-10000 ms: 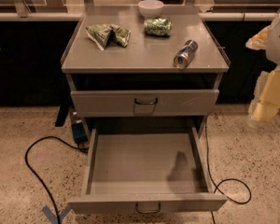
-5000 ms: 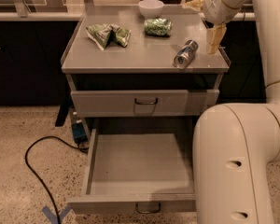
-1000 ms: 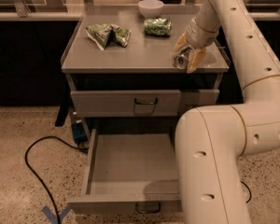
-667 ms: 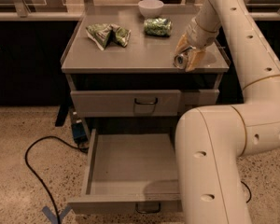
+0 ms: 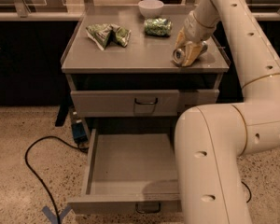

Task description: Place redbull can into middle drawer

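The redbull can [image 5: 179, 55] lies on its side near the front right corner of the cabinet top [image 5: 130, 55], its silver end facing the front. My gripper [image 5: 187, 48] comes down on it from behind, one finger on each side, closed against the can, which still rests on the top. The middle drawer [image 5: 126, 164] stands pulled out below, grey and empty. Its front panel with a dark loop handle [image 5: 147, 208] is at the bottom. My arm's big link [image 5: 210, 171] covers the drawer's right part.
On the cabinet top are a crumpled green snack bag [image 5: 107, 34], a green patterned can [image 5: 157, 27] and a white bowl [image 5: 150, 7]. The upper drawer [image 5: 130, 102] is shut. A black cable [image 5: 35, 171] and a blue tape cross [image 5: 56, 214] lie on the floor at left.
Ten seconds ago the arm was off to the right, then it swung over the cabinet top and came down on the can. Over the last second it has moved a little.
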Controlling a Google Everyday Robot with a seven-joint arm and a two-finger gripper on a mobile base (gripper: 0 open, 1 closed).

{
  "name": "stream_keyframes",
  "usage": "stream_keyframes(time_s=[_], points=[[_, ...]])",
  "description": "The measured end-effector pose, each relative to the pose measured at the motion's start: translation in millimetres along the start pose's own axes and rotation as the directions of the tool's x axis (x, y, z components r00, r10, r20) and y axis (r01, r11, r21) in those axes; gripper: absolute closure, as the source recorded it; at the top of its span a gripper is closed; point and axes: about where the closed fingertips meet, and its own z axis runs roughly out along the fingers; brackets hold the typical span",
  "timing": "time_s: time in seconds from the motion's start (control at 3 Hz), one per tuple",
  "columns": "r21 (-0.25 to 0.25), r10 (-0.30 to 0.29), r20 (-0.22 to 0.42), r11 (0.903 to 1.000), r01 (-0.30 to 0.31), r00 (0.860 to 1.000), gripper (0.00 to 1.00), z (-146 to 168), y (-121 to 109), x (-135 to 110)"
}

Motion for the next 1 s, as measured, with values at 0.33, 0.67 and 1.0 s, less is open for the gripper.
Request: stream_keyframes(time_s=[0.33, 0.67, 1.0], points=[[0.128, 0.041, 0.053, 0.9907, -0.047, 0.998, 1.0, -26.9, -21.4, -8.2], [0.204, 0.063, 0.135, 0.9748, -0.09, 0.989, 1.0, -43.8, -28.5, -21.1], [0.358, 0.022, 0.193, 0.9291, -0.091, 0.981, 1.0, -104.2, -33.7, -44.7]])
